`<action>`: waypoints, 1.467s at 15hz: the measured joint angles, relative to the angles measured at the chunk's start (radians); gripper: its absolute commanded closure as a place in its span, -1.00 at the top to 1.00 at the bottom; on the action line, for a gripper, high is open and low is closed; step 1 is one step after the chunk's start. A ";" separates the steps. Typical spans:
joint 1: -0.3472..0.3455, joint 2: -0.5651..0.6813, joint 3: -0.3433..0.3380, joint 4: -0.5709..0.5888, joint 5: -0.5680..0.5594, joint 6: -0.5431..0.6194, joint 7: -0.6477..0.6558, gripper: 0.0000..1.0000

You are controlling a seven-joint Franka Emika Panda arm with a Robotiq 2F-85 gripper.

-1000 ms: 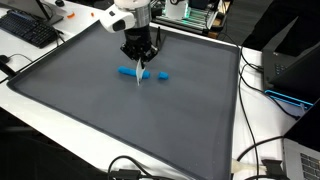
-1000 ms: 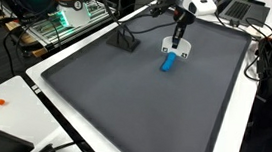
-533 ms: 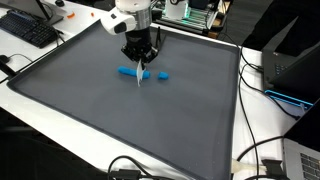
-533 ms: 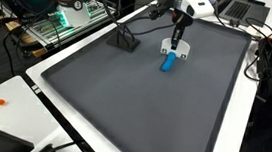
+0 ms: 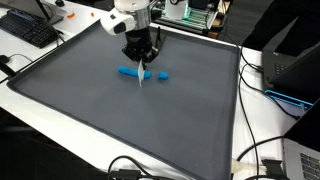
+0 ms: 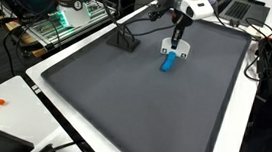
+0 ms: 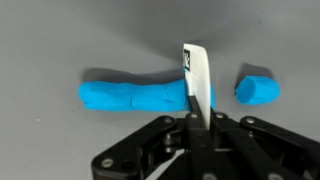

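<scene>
The claw (image 7: 195,120) is clamped on a white blade (image 7: 197,75), whose edge stands on the right end of the blue roll (image 7: 130,96), which lies on the far part of the mat (image 5: 100,120). One chunk (image 7: 257,88) already lies apart to its right, so I judge that most of the roll is still uncut. Against a second ago, the blade seems to have moved slightly down, while roll and chunk lie unchanged.

arm (image 5: 128,20) lowered, hand (image 5: 141,61) pointing down, clenched

The long clay roll (image 7: 135,97) and small clay lump (image 7: 257,88) are bright blue, the flat plastic blade (image 7: 197,75) white, the worktop (image 7: 60,40) plain dark grey.
</scene>
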 measured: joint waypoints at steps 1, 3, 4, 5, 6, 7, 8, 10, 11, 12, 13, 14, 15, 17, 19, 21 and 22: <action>-0.003 0.000 0.005 0.000 0.009 -0.001 -0.007 -0.98; -0.007 0.000 0.011 -0.001 0.016 -0.004 -0.010 -0.98; -0.007 0.000 0.012 -0.001 0.016 -0.006 -0.010 -0.98; -0.007 0.000 0.012 -0.001 0.016 -0.007 -0.010 -0.98; -0.007 0.000 0.013 -0.001 0.016 -0.010 -0.010 -0.98; -0.007 0.000 0.014 -0.001 0.016 -0.012 -0.010 -0.98; -0.007 -0.001 0.015 -0.001 0.016 -0.016 -0.010 -0.98; -0.007 -0.002 0.017 0.000 0.018 -0.031 -0.010 -0.98; -0.006 -0.002 0.019 0.000 0.019 -0.040 -0.009 -0.98; -0.006 -0.003 0.021 0.001 0.021 -0.046 -0.008 -0.98; -0.005 -0.004 0.024 0.001 0.021 -0.052 -0.006 -0.98; -0.003 -0.005 0.025 0.001 0.021 -0.058 -0.005 -0.98; -0.002 -0.007 0.026 0.001 0.021 -0.066 -0.004 -0.98; -0.001 -0.010 0.028 0.001 0.021 -0.082 -0.004 -0.98; 0.000 -0.013 0.029 0.001 0.021 -0.094 -0.004 -0.98; 0.000 -0.018 0.029 0.001 0.021 -0.100 -0.004 -0.98; 0.000 -0.022 0.029 0.001 0.021 -0.106 -0.004 -0.98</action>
